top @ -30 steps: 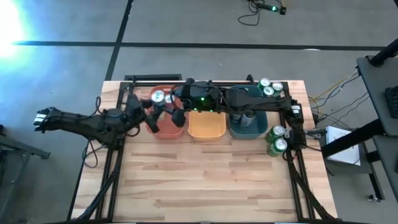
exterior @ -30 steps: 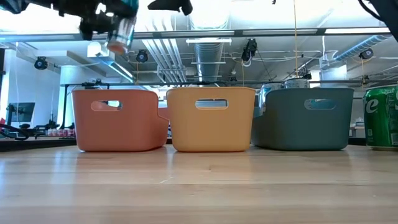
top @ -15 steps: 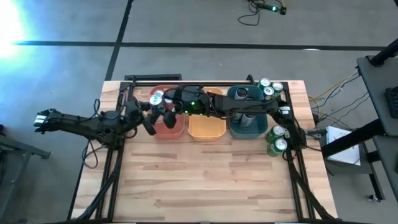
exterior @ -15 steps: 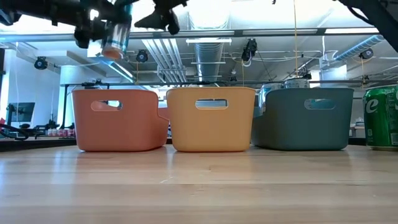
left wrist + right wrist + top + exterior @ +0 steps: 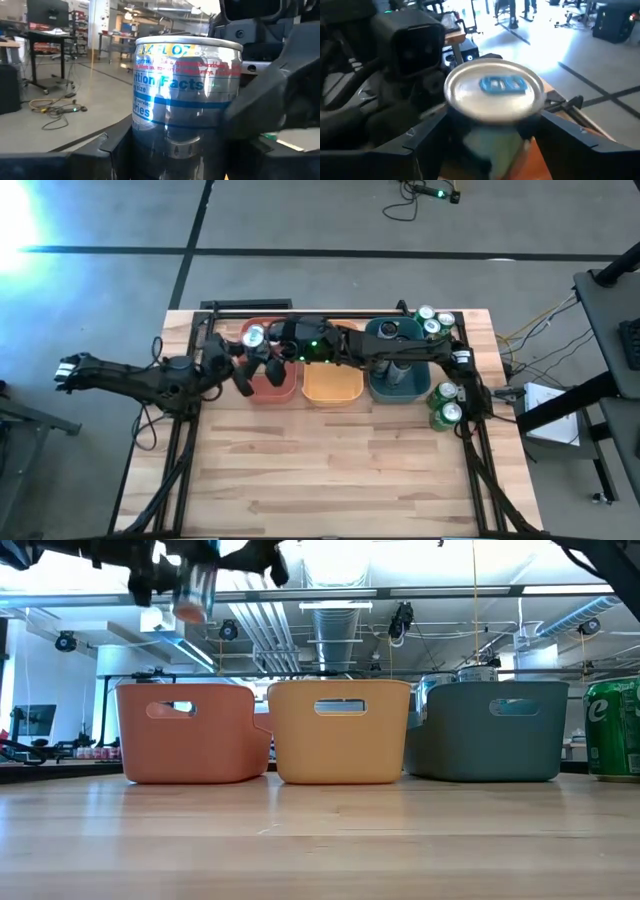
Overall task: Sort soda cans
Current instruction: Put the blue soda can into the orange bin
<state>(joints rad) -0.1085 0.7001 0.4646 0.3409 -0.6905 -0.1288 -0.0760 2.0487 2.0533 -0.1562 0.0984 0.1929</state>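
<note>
I hold a blue-and-silver can [image 5: 254, 336] in my left jaws [image 5: 250, 352], closed on its sides, high over the red bin [image 5: 268, 386] at the far left of the tabletop [image 5: 330, 465]; my right jaws [image 5: 272, 348] sit open around the same can, not visibly pressing it; this looks like a handover or a drop in hand; next, one grip must let go cleanly while the can stays over the red bin; green cans [image 5: 444, 402] wait at the far right.
</note>
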